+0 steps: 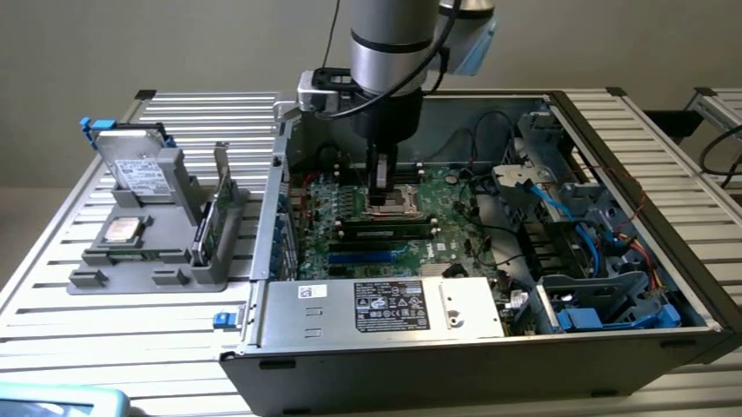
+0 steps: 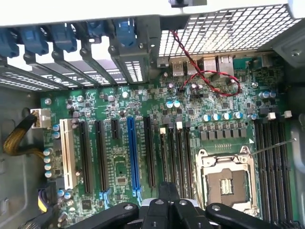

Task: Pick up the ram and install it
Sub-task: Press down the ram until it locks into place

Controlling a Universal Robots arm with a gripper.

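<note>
In the exterior view a long green ram (image 1: 387, 233) with black chips lies along the memory slots (image 1: 377, 248), just in front of the CPU socket (image 1: 388, 204) inside the open computer case. My gripper (image 1: 380, 184) hangs straight down over the socket, a little behind the ram and apart from it. Its fingers (image 2: 167, 193) look pressed together with nothing between them. From the wrist camera I look down on the motherboard, with the CPU socket (image 2: 224, 183) and the black memory slots (image 2: 271, 157) beside it.
The power supply box (image 1: 383, 306) runs along the case's front. Drive cages and blue cables (image 1: 579, 261) crowd the exterior view's right. Outside the case, a grey holder (image 1: 162, 252) carries a silver hard drive (image 1: 142, 178) and a thin board on edge (image 1: 208, 228).
</note>
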